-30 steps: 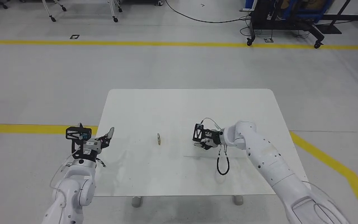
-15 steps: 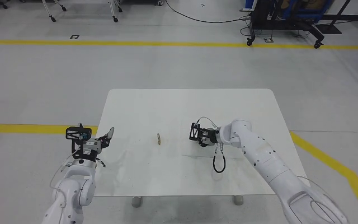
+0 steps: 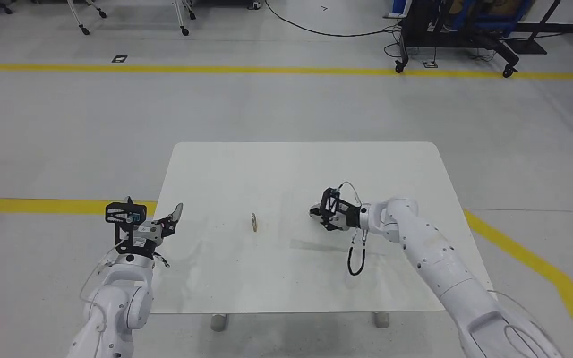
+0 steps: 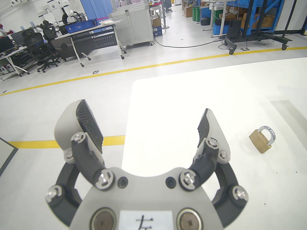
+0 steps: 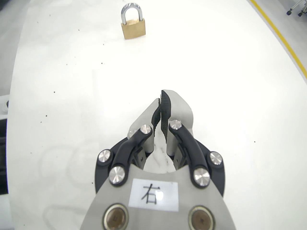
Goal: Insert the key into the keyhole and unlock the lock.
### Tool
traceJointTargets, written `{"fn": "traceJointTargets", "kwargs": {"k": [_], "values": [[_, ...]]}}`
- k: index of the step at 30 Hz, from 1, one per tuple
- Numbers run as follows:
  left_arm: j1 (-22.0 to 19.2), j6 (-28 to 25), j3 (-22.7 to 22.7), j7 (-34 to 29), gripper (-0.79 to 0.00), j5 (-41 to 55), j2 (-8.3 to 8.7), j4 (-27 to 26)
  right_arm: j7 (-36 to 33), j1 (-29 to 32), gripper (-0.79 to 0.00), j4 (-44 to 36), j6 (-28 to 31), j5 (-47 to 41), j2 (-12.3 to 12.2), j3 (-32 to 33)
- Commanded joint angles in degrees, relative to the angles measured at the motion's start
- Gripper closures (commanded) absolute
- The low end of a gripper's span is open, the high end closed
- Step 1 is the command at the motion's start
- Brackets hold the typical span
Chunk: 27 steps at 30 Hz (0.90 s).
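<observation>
A brass padlock [image 3: 254, 222] with a silver shackle lies on the white table [image 3: 295, 166] near its middle; it also appears in the left wrist view [image 4: 262, 140] and the right wrist view [image 5: 133, 25]. My right gripper [image 3: 315, 213] hovers low over the table to the right of the padlock, pointing at it, a clear gap away. Its fingers [image 5: 165, 111] are pressed shut [image 5: 160, 96]; I cannot tell whether anything is pinched between the pads. My left gripper [image 3: 170, 219] stands open [image 4: 146, 118] at the table's left edge with nothing between its fingers.
A black cable loop [image 3: 356, 259] hangs from the right arm above the table's front right part. Yellow floor lines [image 3: 269, 70] run past the table. Wheeled stands [image 3: 457, 45] sit far behind.
The right gripper drifted slightly toward the padlock, then drew back to the right, and is now shut. The left arm and the padlock have not moved.
</observation>
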State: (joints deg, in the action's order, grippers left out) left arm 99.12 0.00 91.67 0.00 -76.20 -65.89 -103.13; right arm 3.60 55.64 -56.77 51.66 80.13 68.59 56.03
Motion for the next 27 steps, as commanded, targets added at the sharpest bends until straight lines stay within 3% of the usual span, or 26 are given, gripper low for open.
{"fn": "traceJointTargets", "kwargs": {"k": [1,6,16,20,23,27], "values": [[0.0,0.0,0.0,0.0,-0.785,0.0,0.0,0.0,3.84,0.53,0.0,1.25,-0.81,-0.33,-0.09,0.46],[0.0,0.0,0.0,0.0,-0.785,0.0,0.0,0.0,15.08,2.04,0.0,5.46,0.63,-1.42,-0.03,0.34],[0.02,0.05,0.08,0.08,-0.785,-0.03,0.0,-0.05,15.08,2.04,0.0,5.46,0.63,-1.42,-0.03,0.34],[0.76,-2.87,0.09,0.53,-0.785,-0.06,0.04,-4.22,13.6,2.58,0.0,5.65,-1.57,-1.83,0.03,0.42],[-1.89,-6.06,-2.36,-1.54,-0.785,-0.07,-0.04,-6.57,12.18,2.29,0.0,5.79,-1.92,-3.17,0.3,0.11],[-8.31,-10.54,-9.21,-7.42,-0.785,-6.56,-0.18,-8.95,12.06,1.47,0.0,6.56,-1.54,-2.98,0.32,0.01]]}}
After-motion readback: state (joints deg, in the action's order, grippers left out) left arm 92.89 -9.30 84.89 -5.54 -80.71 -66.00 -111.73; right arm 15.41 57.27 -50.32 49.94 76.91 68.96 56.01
